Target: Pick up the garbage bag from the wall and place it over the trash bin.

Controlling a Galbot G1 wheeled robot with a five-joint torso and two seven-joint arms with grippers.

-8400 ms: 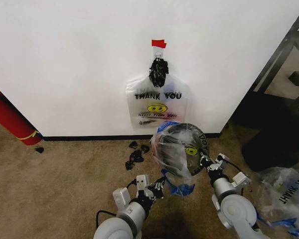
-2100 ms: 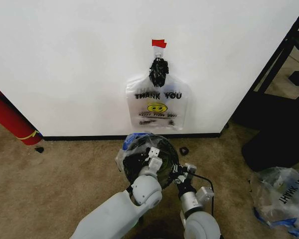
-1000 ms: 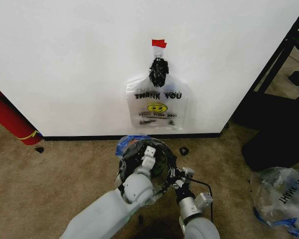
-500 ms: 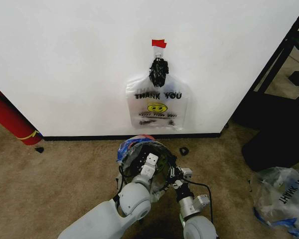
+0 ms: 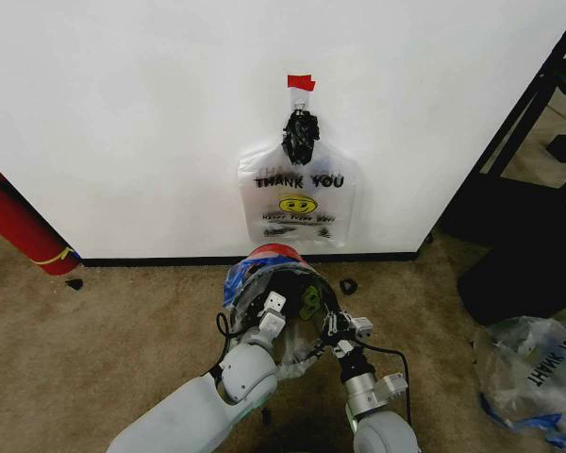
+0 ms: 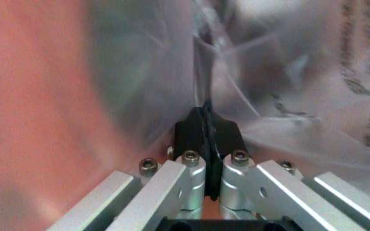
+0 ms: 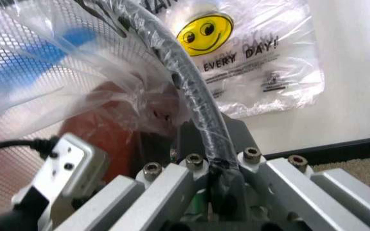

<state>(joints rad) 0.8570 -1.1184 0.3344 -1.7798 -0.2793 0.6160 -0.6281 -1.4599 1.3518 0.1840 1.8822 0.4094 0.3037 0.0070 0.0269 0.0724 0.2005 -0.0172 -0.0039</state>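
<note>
The trash bin, red with a black rim, is tipped on the carpet below the white wall, its mouth towards me. The translucent garbage bag, with blue patches and a yellowish print, is stretched over that mouth. My left gripper sits inside the bin's mouth. In the left wrist view it is shut on the bag's film beside the red bin wall. My right gripper is at the near right. It is shut on the black rim, which is wrapped in bag plastic.
A flat white THANK YOU bag hangs on the wall under red tape, right behind the bin. A long red cylinder leans at the left. Dark furniture and a clear lettered bag stand at the right. A black scrap lies on the carpet.
The bin has tipped so that more of its red side shows at the top. My left gripper has moved forward and down into the bin. The right gripper has moved left and a little up.
</note>
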